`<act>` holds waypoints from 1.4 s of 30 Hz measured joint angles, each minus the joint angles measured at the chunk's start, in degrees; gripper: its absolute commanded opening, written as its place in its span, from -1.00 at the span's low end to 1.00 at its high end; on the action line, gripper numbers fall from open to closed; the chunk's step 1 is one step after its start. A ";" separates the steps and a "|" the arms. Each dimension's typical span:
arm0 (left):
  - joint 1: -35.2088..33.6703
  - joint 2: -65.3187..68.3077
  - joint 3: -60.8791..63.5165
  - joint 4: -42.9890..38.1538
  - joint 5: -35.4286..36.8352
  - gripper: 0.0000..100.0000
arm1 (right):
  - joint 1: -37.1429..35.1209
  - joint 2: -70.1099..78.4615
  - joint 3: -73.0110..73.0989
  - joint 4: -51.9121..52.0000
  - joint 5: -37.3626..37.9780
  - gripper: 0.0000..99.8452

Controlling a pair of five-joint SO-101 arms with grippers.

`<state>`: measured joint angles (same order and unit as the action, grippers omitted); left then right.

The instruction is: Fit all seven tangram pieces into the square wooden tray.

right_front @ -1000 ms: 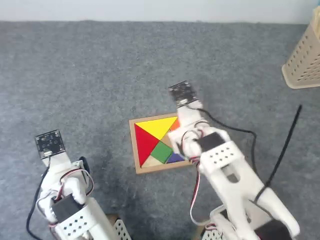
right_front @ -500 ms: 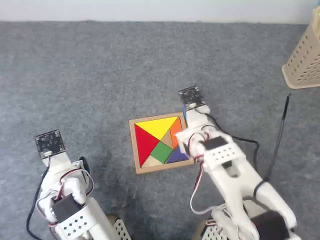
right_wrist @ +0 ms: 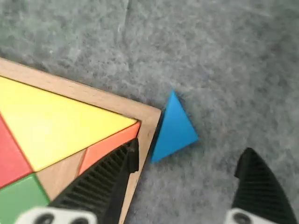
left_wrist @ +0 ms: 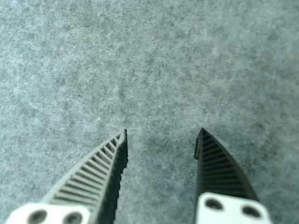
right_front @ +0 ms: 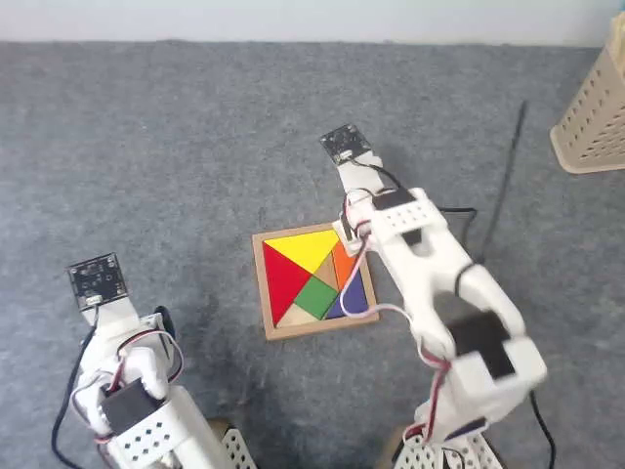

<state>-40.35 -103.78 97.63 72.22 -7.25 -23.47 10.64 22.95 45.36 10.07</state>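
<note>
tray [right_front: 261, 285] tan wood | pieces [right_front: 308, 246] yellow, red, green, orange, purple | loose triangle [right_wrist: 172, 128] blue | carpet [right_front: 146, 147] grey

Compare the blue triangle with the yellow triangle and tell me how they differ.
Size: the yellow triangle is far larger than the blue triangle. Place: the yellow triangle lies flat inside the wooden tray, along its rim; the blue triangle lies outside it on the grey mat, by the tray's corner. State: the yellow triangle is fitted among other pieces; the blue triangle is not yet fitted. Both are flat triangular tangram pieces.
</note>
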 measured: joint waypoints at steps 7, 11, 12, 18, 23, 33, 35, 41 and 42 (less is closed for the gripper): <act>0.00 0.00 0.00 0.00 0.00 -0.55 | 1.49 6.07 -6.59 0.09 0.70 -0.32; 0.00 0.00 0.00 0.00 0.00 -0.55 | 4.13 8.53 -8.18 0.09 0.70 -0.32; 0.00 0.00 0.00 0.00 0.00 -0.55 | 4.92 9.32 -8.09 0.09 0.70 -0.32; 0.00 0.00 0.00 0.00 0.00 -0.55 | 5.19 9.76 -8.26 1.41 0.70 -0.48; 0.00 0.00 0.00 0.00 0.00 -0.55 | 5.98 9.76 -8.35 1.76 0.70 -0.80; 0.00 0.00 0.00 0.00 0.00 -0.55 | 8.70 9.67 -8.79 1.23 0.79 -0.80; 0.00 0.00 0.00 0.00 0.00 -0.55 | 9.67 9.67 -8.88 1.23 0.79 -0.80; 0.00 0.00 0.00 0.00 0.00 -0.55 | 15.82 7.91 -8.09 4.22 0.79 -0.99; 0.00 0.00 0.00 0.00 0.00 -0.55 | 16.97 6.68 -6.95 4.31 0.70 -0.99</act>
<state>-40.35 -103.78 97.63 72.22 -7.25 -6.51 17.32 16.00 49.67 10.77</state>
